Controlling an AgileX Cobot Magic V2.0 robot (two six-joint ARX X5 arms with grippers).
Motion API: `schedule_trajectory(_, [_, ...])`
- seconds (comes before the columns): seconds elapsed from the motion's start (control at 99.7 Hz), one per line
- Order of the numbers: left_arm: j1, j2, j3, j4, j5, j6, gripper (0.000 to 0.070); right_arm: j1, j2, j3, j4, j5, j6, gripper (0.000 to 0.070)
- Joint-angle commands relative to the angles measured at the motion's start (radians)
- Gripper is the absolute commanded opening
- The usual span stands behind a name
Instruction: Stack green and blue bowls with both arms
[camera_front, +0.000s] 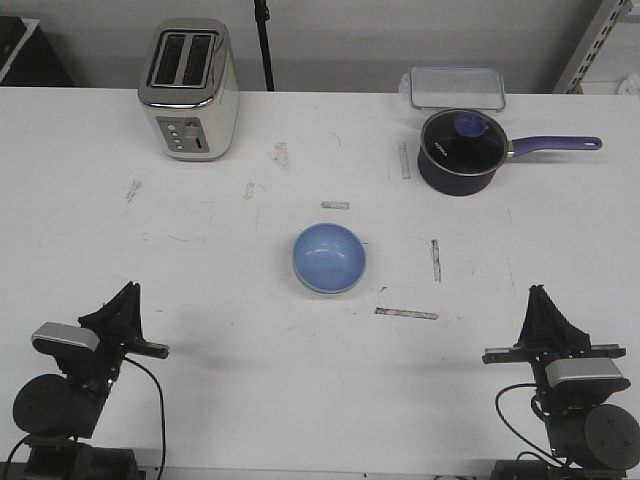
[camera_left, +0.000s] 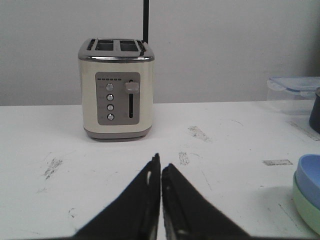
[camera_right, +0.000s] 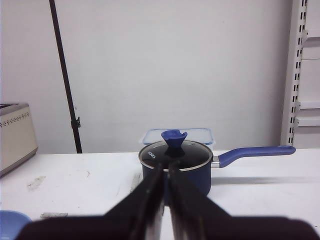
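The light blue bowl (camera_front: 329, 257) sits nested in the pale green bowl at the table's middle; from the front only a thin green rim shows under it. In the left wrist view the blue bowl (camera_left: 310, 179) rests inside the green bowl (camera_left: 306, 207) at the frame's edge. A sliver of the blue bowl (camera_right: 11, 221) shows in the right wrist view. My left gripper (camera_front: 128, 290) (camera_left: 161, 162) is shut and empty at the near left. My right gripper (camera_front: 540, 293) (camera_right: 166, 167) is shut and empty at the near right. Both are well clear of the bowls.
A cream toaster (camera_front: 188, 90) stands at the far left. A dark navy saucepan (camera_front: 460, 150) with glass lid and blue handle stands at the far right, with a clear plastic box (camera_front: 456, 87) behind it. Tape marks (camera_front: 406, 313) lie on the white table.
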Motion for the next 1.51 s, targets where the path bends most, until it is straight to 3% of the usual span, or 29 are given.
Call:
schedule_trajectory(0.0, [0.002, -0.010, 0.009, 0.010, -0.002, 0.008, 0.0002, 0.001, -0.002, 0.003, 0.007, 0.000, 0.010, 0.0006])
schedule_trajectory(0.311, [0.000, -0.026, 0.003, 0.003, -0.007, 0.008, 0.0001, 0.001, -0.002, 0.003, 0.007, 0.000, 0.010, 0.0006])
schedule_trajectory(0.582, [-0.005, -0.126, -0.138, 0.143, -0.108, 0.009, 0.0002, 0.001, -0.002, 0.003, 0.007, 0.000, 0.010, 0.0006])
schedule_trajectory(1.013, [-0.005, -0.250, -0.308, 0.136, -0.108, 0.009, 0.0002, 0.001, -0.002, 0.003, 0.007, 0.000, 0.010, 0.0006])
schedule_trajectory(1.204, [-0.005, -0.249, -0.398, 0.209, -0.111, 0.008, 0.0002, 0.001, -0.002, 0.003, 0.007, 0.000, 0.010, 0.0006])
schedule_trajectory(1.495, [-0.006, -0.249, -0.398, 0.174, -0.150, 0.009, 0.0002, 0.001, -0.002, 0.003, 0.007, 0.000, 0.010, 0.0006])
